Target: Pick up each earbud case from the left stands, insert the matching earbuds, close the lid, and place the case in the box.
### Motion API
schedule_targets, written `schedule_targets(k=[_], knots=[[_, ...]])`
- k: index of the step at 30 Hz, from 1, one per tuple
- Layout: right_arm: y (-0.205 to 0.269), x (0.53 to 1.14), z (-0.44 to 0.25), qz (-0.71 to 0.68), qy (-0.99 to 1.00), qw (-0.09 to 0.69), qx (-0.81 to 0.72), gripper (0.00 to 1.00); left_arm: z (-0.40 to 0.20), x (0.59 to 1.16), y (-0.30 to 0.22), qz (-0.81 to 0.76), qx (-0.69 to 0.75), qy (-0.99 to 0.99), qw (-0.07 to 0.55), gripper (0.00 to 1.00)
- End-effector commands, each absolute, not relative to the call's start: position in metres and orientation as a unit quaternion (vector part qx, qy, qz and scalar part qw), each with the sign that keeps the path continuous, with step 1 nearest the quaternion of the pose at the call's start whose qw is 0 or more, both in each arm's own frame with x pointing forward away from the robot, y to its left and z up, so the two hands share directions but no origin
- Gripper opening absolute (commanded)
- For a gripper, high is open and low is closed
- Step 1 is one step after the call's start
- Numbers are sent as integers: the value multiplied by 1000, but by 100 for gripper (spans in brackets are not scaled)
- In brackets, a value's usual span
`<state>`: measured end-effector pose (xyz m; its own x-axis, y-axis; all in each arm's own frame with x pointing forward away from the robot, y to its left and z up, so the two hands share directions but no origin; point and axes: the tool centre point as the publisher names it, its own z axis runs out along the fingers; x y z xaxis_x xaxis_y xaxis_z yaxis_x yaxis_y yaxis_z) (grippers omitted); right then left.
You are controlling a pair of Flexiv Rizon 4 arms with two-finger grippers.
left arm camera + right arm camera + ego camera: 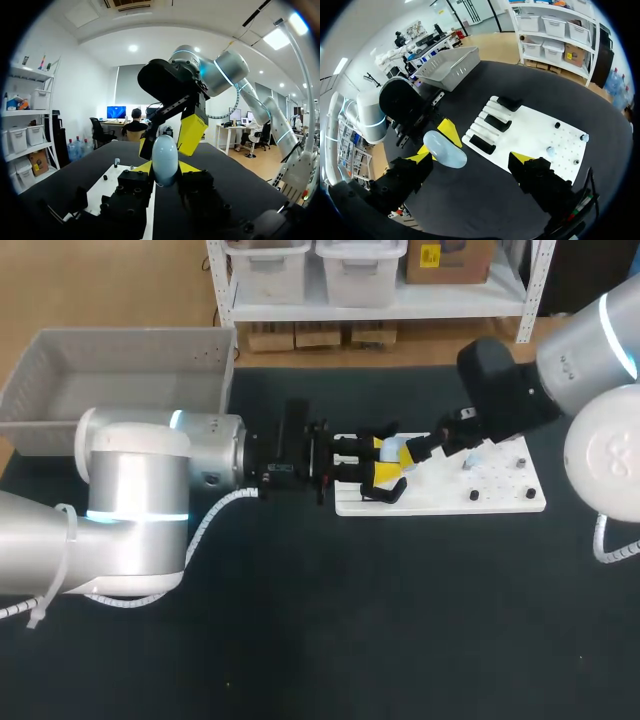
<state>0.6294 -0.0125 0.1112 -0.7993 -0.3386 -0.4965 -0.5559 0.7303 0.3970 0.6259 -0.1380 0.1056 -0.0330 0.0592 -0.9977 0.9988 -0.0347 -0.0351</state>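
My left gripper (383, 464) (165, 172) is shut on a pale blue, egg-shaped earbud case (396, 452) (165, 159) (445, 149), holding it just above the left end of the white board (440, 502) (530, 135). My right gripper (424, 448) (470, 159) comes in from the right and stands open, its yellow fingers (193, 131) spread on either side of the case without touching it. Two small pale earbuds (550, 150) (584, 137) sit on the board's far part. Three black stands (497, 122) lie at the board's left end.
A grey slatted box (120, 380) (452, 67) stands at the back left of the dark table. Small black pegs (473, 496) dot the board's right half. Open tabletop lies in front of the board.
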Motion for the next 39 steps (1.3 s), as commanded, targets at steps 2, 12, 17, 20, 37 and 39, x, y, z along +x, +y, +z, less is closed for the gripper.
schedule_targets(k=[2, 12, 17, 20, 37, 39], knots=[[-13, 633, 112, 269, 910, 201, -243, 100, 104, 624, -138, -502, 514, 513, 470, 0], [-20, 645, 136, 267, 904, 233, -239, 100, 104, 624, -138, -502, 514, 513, 470, 0], [-30, 649, 155, 260, 895, 269, -244, 100, 107, 623, -139, -489, 529, 506, 474, 0], [-38, 654, 160, 248, 894, 284, -242, 100, 109, 623, -139, -486, 537, 497, 478, 0], [-88, 706, 156, 99, 918, 288, -254, 100, 102, 615, -130, -488, 541, 478, 491, 0], [-94, 709, 150, 77, 922, 279, -256, 100, 102, 615, -130, -488, 541, 478, 491, 0]])
